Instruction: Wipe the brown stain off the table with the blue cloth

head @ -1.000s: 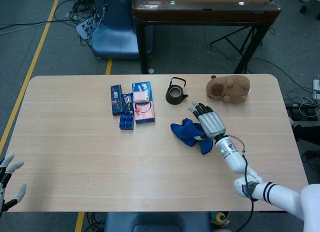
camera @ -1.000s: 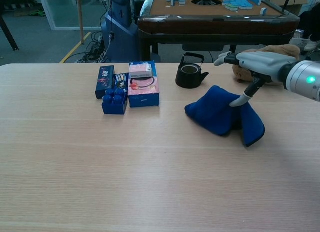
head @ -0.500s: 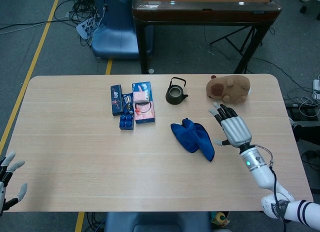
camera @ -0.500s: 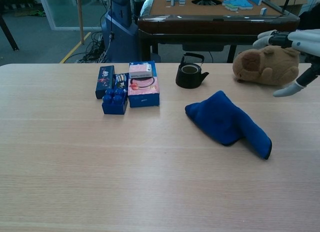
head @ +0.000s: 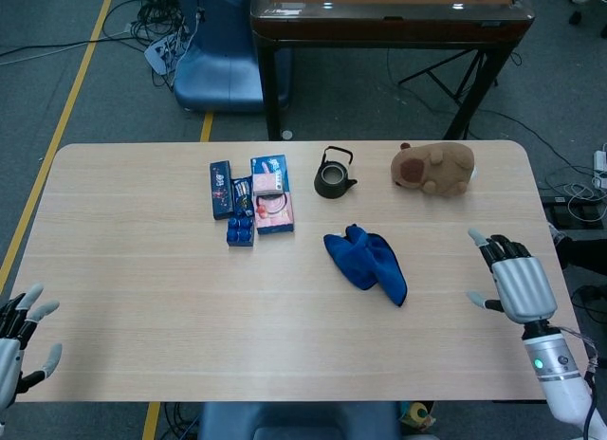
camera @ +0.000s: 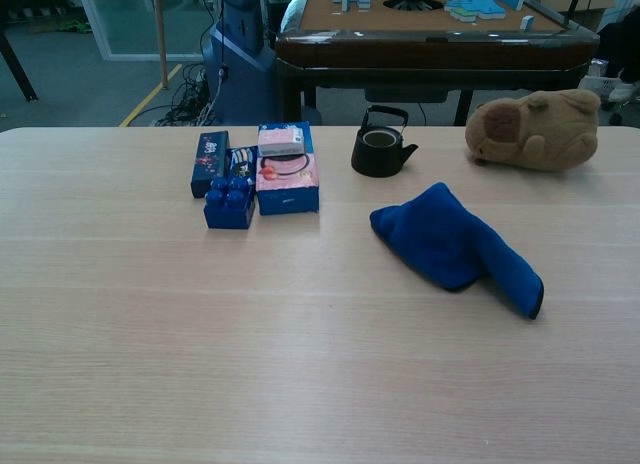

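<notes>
Blue cloth [head: 366, 262] crumpled mid-tabletop [head: 142, 269], untouched. Right hand [head: 512, 283] fingers spread, empty; left hand [head: 19, 340] likewise. Chest view shows neither hand.

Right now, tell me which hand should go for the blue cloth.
The right hand. It is open near the table's right edge, nearer the cloth lying free mid-table. The left hand sits off the near left corner.

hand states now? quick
Left hand: open, holding nothing.
Right hand: open, holding nothing, away from the crumpled blue cloth.
</notes>
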